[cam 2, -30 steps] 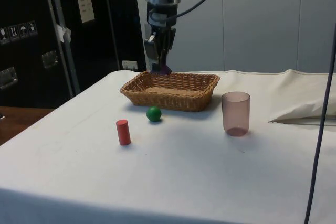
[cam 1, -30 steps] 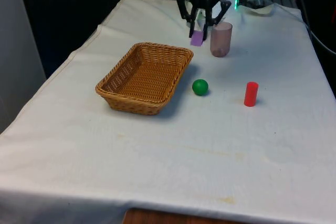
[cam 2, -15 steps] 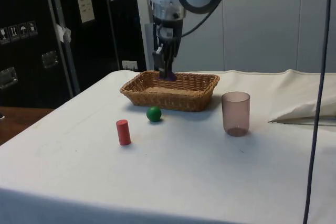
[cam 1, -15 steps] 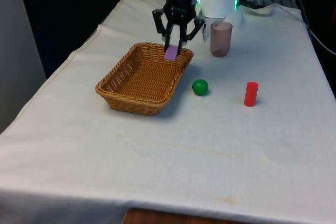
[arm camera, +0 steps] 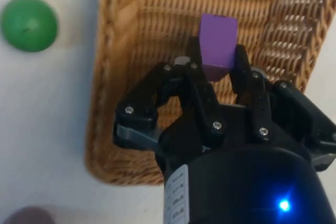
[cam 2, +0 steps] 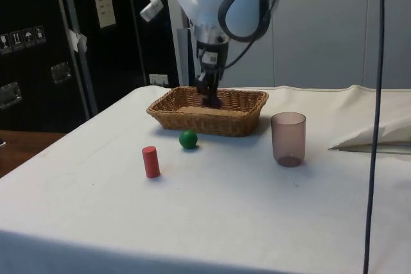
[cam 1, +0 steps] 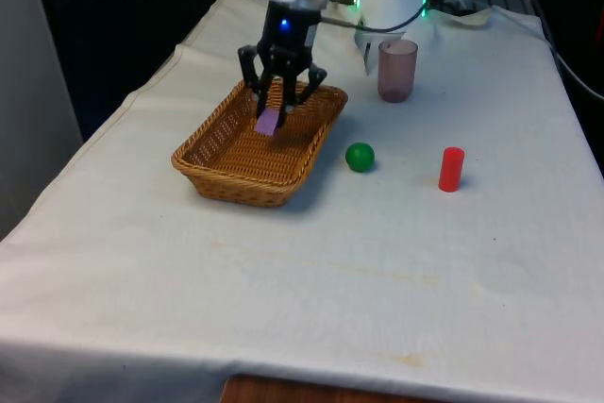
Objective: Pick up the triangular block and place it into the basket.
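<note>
Front view: a white-clothed counter (cam 1: 311, 261) runs nearest, its cloth faintly stained, with a red cylinder (cam 1: 451, 169) and green ball (cam 1: 360, 157). Beyond them, the tool (cam 1: 272, 110) clamps the purple triangular block (cam 1: 268, 122) above the wicker basket (cam 1: 226, 172); whether the block touches the weave is unclear. Farther back stands a tinted cup (cam 1: 397, 70) before dark curtains.

- Our arm (cam 2: 221, 4) reaches down from the far end, wrist roughly vertical, gripper (cam 1: 272, 112) pointing at the table.
- Gripper (arm camera: 218, 69) low, fingers (arm camera: 195, 72) clamped on a block (arm camera: 217, 45); block's lower end sticks out past the tips.
- Side view: gripper (cam 2: 210, 93) at about basket-rim height.
</note>
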Tool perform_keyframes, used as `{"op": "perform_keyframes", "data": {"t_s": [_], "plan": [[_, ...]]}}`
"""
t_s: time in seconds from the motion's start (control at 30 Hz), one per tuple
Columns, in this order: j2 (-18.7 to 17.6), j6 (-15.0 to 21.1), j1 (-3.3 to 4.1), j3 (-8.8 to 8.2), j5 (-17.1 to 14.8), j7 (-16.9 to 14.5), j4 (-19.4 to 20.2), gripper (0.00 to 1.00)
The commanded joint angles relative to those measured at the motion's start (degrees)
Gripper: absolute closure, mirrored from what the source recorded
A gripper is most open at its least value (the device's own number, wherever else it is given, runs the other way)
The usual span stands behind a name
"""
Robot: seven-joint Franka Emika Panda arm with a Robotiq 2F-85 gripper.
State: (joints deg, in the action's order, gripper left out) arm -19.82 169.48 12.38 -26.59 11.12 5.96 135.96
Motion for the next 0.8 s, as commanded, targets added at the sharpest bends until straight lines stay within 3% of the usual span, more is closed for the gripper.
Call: {"op": "perform_keyframes", "data": {"t_s": [0.0,0.07,0.1,0.13,0.33,0.4,0.43,0.47,0.6,0.73,0.77], "plan": [[-0.2,1.0,-1.72,1.89,-1.3,-1.4,0.2,0.67],[-1.0,1.7,-1.6,1.66,-1.5,-1.4,-0.1,0.67],[-1.6,1.2,-0.29,-0.34,-0.3,-0.4,-0.6,0.67],[-1.4,2.3,-1.43,1.66,-1.7,-1.4,-0.1,0.67],[-2.5,2.6,-1.38,1.66,-1.7,-1.3,-0.7,0.63],[-2.6,2.5,-1.32,1.66,-1.6,-1.3,-0.9,0.55],[-2.9,2.5,-0.29,0.11,-0.9,-0.5,-1.0,0.51],[-2.8,2.5,-1.32,1.66,-1.6,-1.3,-0.9,0.51],[-3.2,2.5,-1.32,1.6,-1.6,-1.3,-1.2,0.25],[-3.3,2.5,-1.26,1.6,-1.5,-1.3,-1.3,0.07],[-3.7,2.5,-0.29,0.17,-0.9,-0.6,-1.5,0.02]]}}
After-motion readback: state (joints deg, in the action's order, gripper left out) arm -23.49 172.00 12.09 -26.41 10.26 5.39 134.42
